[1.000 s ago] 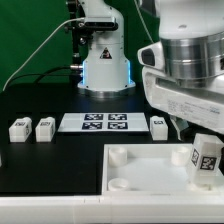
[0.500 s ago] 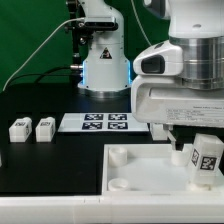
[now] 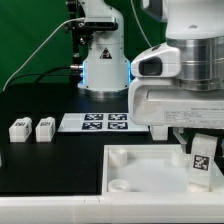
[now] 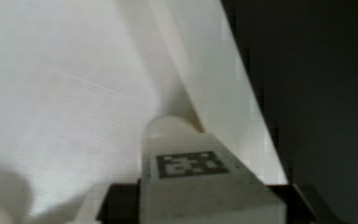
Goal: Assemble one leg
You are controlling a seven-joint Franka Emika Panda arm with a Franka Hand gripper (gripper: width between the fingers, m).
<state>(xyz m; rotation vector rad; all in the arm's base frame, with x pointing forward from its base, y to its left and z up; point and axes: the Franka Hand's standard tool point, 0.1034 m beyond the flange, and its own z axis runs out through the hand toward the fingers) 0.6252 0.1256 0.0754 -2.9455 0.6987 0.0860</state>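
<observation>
My gripper is shut on a leg, a small white block with a black-and-white tag, held slightly tilted over the right side of the large white panel. In the wrist view the leg stands between my two dark fingers, with the panel's surface and its raised edge behind it. Two more legs lie on the black table at the exterior view's left.
The marker board lies flat behind the panel. The arm's white base stands at the back. The panel has round corner sockets, one of them at its back left.
The gripper body has moved down slightly and now partly hides the leg that lay to the right of the marker board. The held leg has turned.
</observation>
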